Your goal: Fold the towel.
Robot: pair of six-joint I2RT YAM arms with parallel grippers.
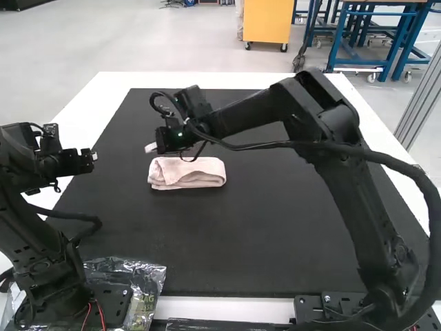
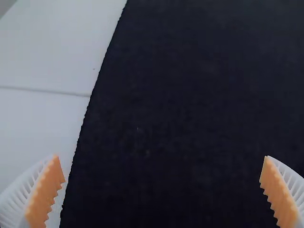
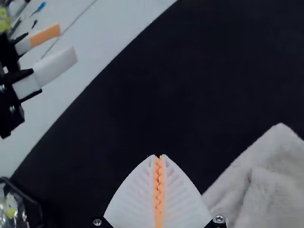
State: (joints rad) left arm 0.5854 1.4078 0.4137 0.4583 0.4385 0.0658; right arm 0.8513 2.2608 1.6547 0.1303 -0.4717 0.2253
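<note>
A pale pink towel [image 1: 187, 173] lies folded into a small, thick rectangle with visible layers on the dark mat. My right gripper [image 1: 150, 147] is above the mat by the towel's far left corner, reached across from the right side. Its ribbed fingers meet, shut with nothing between them, in the right wrist view [image 3: 158, 157], with the towel [image 3: 273, 183] beside them. Over the mat's left edge, my left gripper [image 1: 91, 158] is well apart from the towel. The left wrist view has that gripper [image 2: 162, 166] open, its orange pads wide apart over bare mat.
The dark mat [image 1: 227, 241] covers most of the white table [image 1: 107, 89]. Crinkled clear plastic [image 1: 146, 283] lies by the left arm's base. The right arm spans above the mat's right half. In the right wrist view, the left arm's white fingers [image 3: 47, 69] are at a distance.
</note>
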